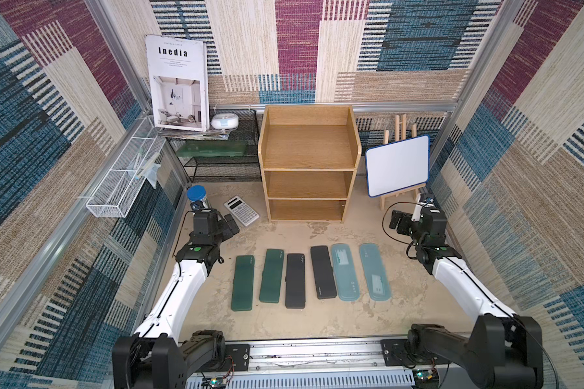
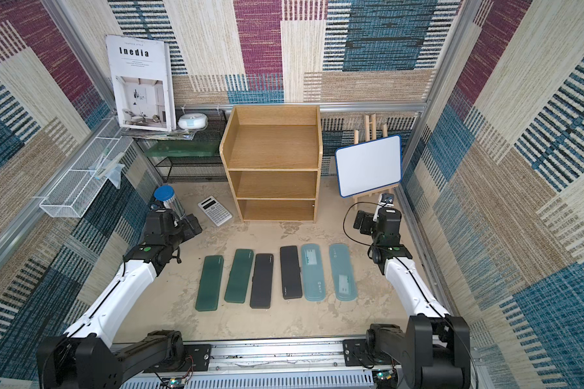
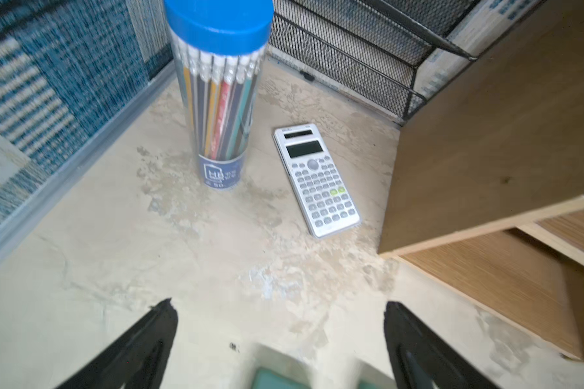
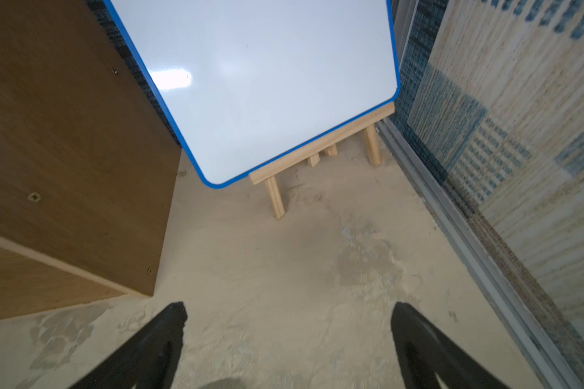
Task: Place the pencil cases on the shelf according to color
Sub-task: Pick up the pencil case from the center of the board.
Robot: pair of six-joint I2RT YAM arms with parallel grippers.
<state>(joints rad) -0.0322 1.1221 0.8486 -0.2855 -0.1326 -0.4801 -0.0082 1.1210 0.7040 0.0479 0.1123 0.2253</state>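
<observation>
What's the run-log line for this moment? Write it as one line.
pencil cases: six in a row on table | shelf: holds none | left gripper: open, empty | right gripper: open, empty

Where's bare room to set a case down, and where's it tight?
Free: all three tiers of the shelf; the tabletop strip between shelf and cases. Tight: the corner with tub, calculator and left gripper.

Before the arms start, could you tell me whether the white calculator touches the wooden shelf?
Apart. The left wrist view shows a strip of bare table between the calculator and the shelf.
</observation>
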